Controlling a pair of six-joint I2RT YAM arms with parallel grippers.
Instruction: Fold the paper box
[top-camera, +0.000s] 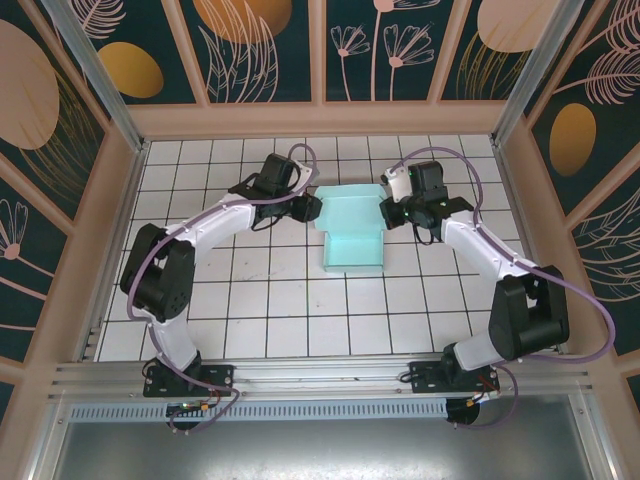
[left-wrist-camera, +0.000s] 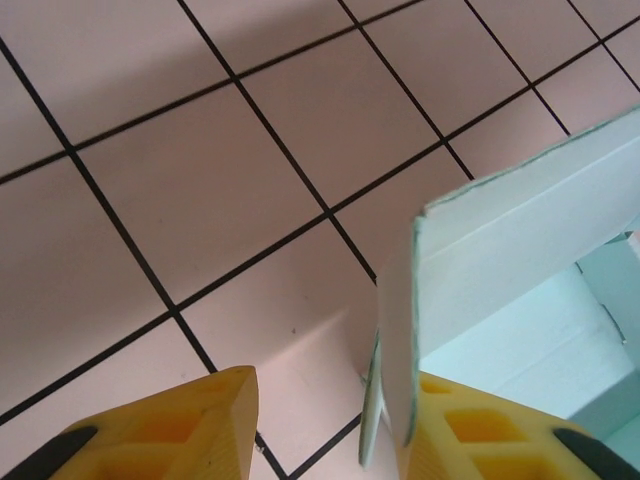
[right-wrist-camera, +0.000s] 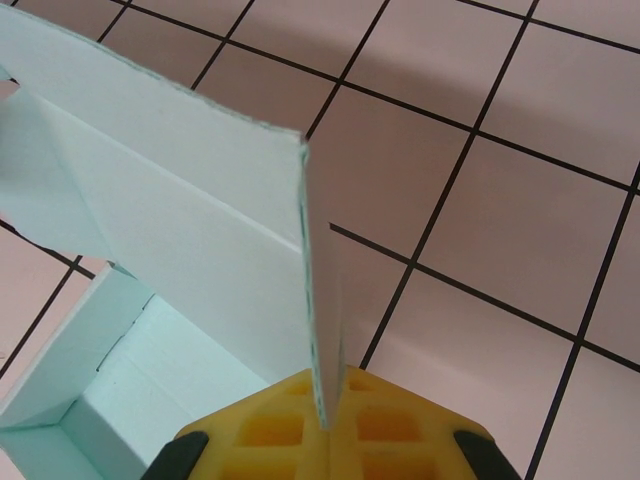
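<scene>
Plainly, your right gripper (right-wrist-camera: 322, 405) was pinched shut on an upright flap of the box (top-camera: 352, 236), while your left gripper (left-wrist-camera: 335, 385) stood open, one finger (left-wrist-camera: 480, 440) just beside the opposite wall. The box sat mid-table on white tiles (top-camera: 270, 295), floral panels (top-camera: 260, 45) around. Both arms (top-camera: 215, 225) reached inward toward it from either side, elbows bent.

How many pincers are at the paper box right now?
2. The left pincer stands open astride the left wall of the paper box; the right pincer is shut on its right wall.
</scene>
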